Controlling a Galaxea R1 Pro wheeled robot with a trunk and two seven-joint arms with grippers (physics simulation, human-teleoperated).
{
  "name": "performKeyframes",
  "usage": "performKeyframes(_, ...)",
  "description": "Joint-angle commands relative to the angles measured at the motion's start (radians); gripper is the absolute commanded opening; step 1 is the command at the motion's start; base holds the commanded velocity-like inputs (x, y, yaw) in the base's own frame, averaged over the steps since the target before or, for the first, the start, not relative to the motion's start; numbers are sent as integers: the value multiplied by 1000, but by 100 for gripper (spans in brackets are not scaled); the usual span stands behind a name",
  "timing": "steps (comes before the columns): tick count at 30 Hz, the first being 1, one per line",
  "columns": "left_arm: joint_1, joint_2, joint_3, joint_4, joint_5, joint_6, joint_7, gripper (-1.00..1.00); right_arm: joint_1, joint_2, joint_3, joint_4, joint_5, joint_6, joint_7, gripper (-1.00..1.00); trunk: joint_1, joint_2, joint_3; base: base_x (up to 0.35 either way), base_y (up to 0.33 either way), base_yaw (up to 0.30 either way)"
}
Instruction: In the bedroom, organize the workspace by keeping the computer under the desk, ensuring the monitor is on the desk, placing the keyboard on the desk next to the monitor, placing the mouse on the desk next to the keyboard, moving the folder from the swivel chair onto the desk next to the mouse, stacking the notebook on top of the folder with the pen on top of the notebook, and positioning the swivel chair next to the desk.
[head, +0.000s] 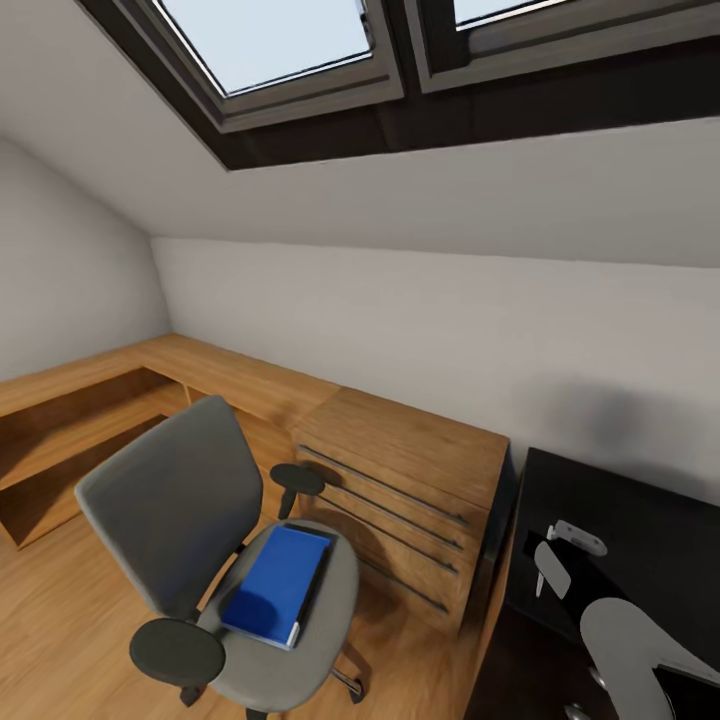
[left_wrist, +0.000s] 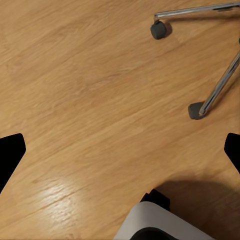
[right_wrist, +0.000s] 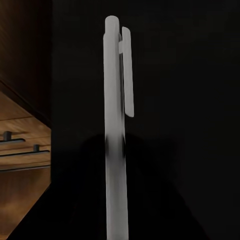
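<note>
The grey swivel chair (head: 170, 500) stands on the wood floor at the lower left, and the blue folder (head: 275, 585) lies flat on its seat. At the lower right is a corner of the black desk (head: 640, 520). My right gripper (head: 560, 552) hangs just above that corner, shut on the white-silver pen (head: 578, 537). The right wrist view has the pen (right_wrist: 114, 125) running lengthwise over the dark desk top (right_wrist: 190, 100). My left gripper (left_wrist: 122, 150) is open over bare floor, close to the chair's chrome legs (left_wrist: 220, 85) and castors.
A light oak drawer cabinet (head: 420, 450) stands between the chair and the desk, joined to a low oak shelf along the wall (head: 90, 400). Sloped grey walls and a skylight (head: 270, 45) are overhead. The robot's white base (left_wrist: 160, 225) sits near the chair legs.
</note>
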Motion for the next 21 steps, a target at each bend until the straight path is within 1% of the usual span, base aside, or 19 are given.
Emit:
performKeyframes(1,0,0,-2,-1,10,-4,1,100,0,0,0,-2,-8,3,-2,-100,4,-8,-4,0,0,0)
performKeyframes(6,0,0,-2,-1,10,-4,1,100,0,1,0,-2,17,3,-3,-100,23,-43,-20,0,0,0)
performKeyframes(10,0,0,-2,-1,10,-4,1,100,0,1,-1,-2,25,3,-3,-100,39,-71,-32,0,0,0)
performKeyframes(21,0,2,-2,-2,10,-4,1,100,0,2,-1,-4,30,3,-9,-100,39,-71,-32,0,0,0)
